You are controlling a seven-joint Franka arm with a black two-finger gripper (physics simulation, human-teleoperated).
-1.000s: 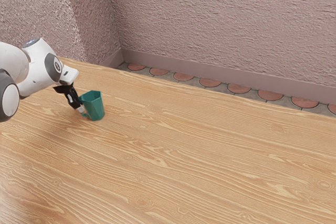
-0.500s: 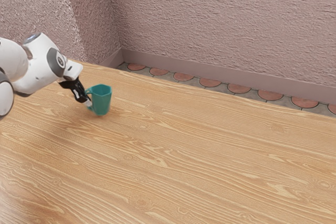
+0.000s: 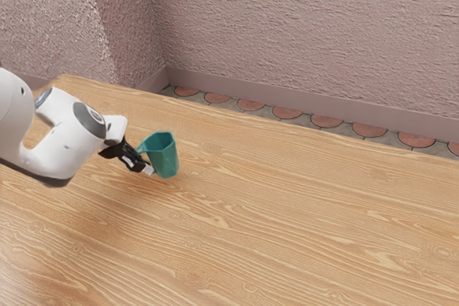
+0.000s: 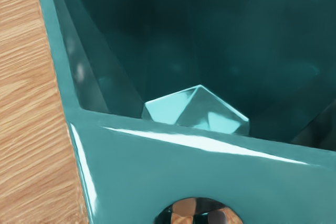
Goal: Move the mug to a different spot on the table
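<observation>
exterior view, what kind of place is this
Probably a simulated corner of a plain indoor room: a large wood-grain table, rough pinkish plaster walls meeting in a corner, and a floor of round terracotta tiles along a grey baseboard.

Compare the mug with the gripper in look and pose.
The mug is glossy teal; the gripper is black. The mug is a wide, faceted cup; the gripper is slim and two-fingered. The mug tilts with its mouth toward the arm; the gripper slants down toward the exterior view's right. They touch: the gripper is shut on the mug.
</observation>
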